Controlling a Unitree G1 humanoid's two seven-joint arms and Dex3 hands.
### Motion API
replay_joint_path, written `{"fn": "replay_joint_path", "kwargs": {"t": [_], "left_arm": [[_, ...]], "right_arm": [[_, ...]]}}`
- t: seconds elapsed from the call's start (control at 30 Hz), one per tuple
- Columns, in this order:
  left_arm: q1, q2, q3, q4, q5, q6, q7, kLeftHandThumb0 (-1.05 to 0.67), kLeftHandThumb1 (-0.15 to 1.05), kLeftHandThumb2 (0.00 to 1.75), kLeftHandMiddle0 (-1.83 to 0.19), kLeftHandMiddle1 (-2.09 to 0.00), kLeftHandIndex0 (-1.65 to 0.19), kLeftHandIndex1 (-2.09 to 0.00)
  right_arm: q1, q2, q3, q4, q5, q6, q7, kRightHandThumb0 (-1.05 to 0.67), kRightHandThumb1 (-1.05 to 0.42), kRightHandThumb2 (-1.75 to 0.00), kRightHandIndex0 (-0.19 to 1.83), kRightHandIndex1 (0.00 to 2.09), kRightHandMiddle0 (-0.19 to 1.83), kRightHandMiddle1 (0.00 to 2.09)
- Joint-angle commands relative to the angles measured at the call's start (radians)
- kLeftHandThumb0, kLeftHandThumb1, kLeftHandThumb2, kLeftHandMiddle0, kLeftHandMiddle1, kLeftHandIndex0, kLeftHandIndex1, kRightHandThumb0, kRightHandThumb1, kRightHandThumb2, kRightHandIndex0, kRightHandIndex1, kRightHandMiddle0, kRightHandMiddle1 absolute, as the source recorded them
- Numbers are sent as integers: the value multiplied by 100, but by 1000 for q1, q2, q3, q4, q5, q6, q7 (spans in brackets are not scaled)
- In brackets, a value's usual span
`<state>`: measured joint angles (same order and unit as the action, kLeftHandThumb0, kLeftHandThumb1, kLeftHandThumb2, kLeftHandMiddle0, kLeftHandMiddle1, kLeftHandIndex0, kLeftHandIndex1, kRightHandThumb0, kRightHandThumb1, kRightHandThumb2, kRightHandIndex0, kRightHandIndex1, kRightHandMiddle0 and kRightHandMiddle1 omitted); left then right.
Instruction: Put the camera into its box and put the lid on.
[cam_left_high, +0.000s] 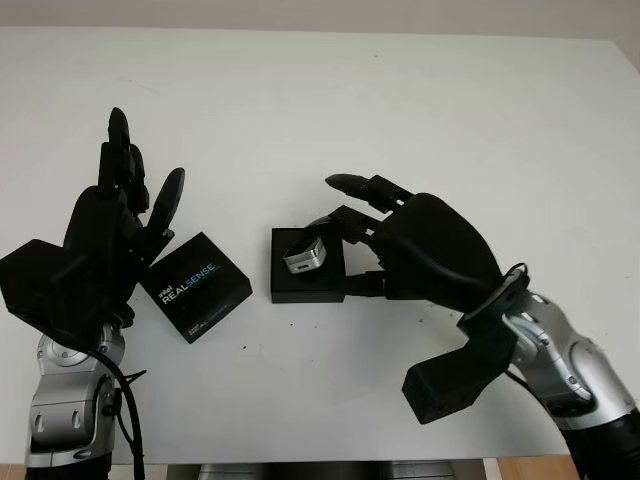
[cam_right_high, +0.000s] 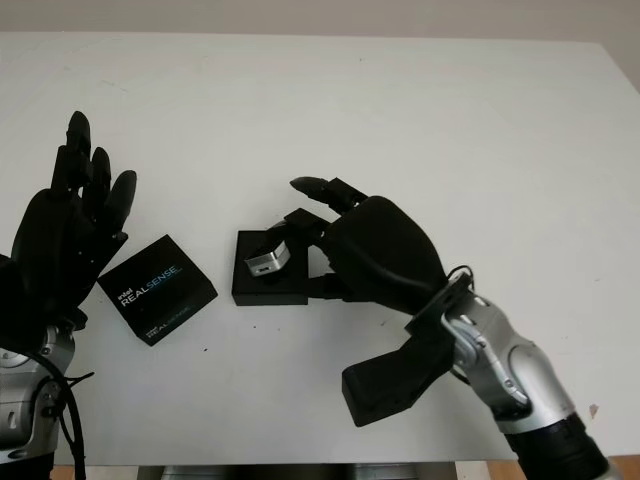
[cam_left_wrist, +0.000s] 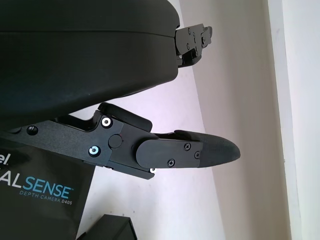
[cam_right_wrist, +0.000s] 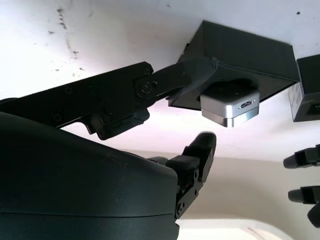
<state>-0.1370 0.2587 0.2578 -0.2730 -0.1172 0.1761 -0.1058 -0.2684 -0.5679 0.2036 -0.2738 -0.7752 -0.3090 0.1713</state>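
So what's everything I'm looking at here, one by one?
Camera: one, silver, sitting in the open box, tilted, one end raised.
Box: one, black, open, mid-table.
Lid: one, black with REALSENSE lettering, flat on the table beside the box, toward the robot's left.
Table: one, white.
Left robot hand: one, black, open, raised above the table just left of the lid.
Right robot hand: one, black, at the box's right side, fingers reaching to the camera; I can't tell whether it grips the camera.
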Motion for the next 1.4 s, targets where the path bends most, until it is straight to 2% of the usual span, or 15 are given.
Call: {"fn": "replay_joint_path", "kwargs": {"t": [0.0, 0.4, 0.63, 0.83, 1.0, 1.27, 1.33, 1.37], "left_arm": [[2, 5, 6, -16, -4, -8, 0, -61, 105, 32, 19, 0, 19, 0], [-4, 8, 8, -13, -5, -7, 4, -57, 105, 27, 19, 0, 19, 0], [-1, 4, 8, -19, -10, -7, 5, -55, 105, 27, 19, 0, 19, 0], [5, 3, 8, -41, -9, 13, 14, -56, 105, 28, 19, 0, 19, 0], [12, 1, 8, -54, -11, 24, 16, -57, 105, 27, 19, 0, 19, 0], [7, 4, 5, -48, -10, 16, 12, -57, 105, 28, 19, 0, 19, 0], [6, 6, 5, -45, -8, 12, 11, -57, 105, 28, 19, 0, 19, 0], [6, 7, 5, -45, -5, 12, 12, -57, 105, 28, 19, 0, 19, 0]], "right_arm": [[21, -5, -11, -45, 14, 16, 33, -61, -92, -5, 8, 4, 22, 24], [41, 3, -27, -81, 54, 27, 105, -58, -95, -6, 5, 5, 30, 20], [55, 29, -22, -8, 135, -53, 34, -59, -100, -7, 13, 8, 37, 21], [70, 4, -22, -6, 202, -88, 85, -67, -105, -16, 12, 7, 41, 21], [100, -28, -34, -10, 297, -113, 157, -70, -105, -22, 11, 6, 48, 26], [137, -61, -45, -8, 262, -135, 179, -70, -105, -19, 17, 8, 63, 36], [143, -67, -51, -10, 265, -132, 188, -68, -105, -17, 19, 8, 66, 41], [146, -70, -55, -11, 267, -132, 191, -68, -105, -16, 21, 8, 64, 51]]}}
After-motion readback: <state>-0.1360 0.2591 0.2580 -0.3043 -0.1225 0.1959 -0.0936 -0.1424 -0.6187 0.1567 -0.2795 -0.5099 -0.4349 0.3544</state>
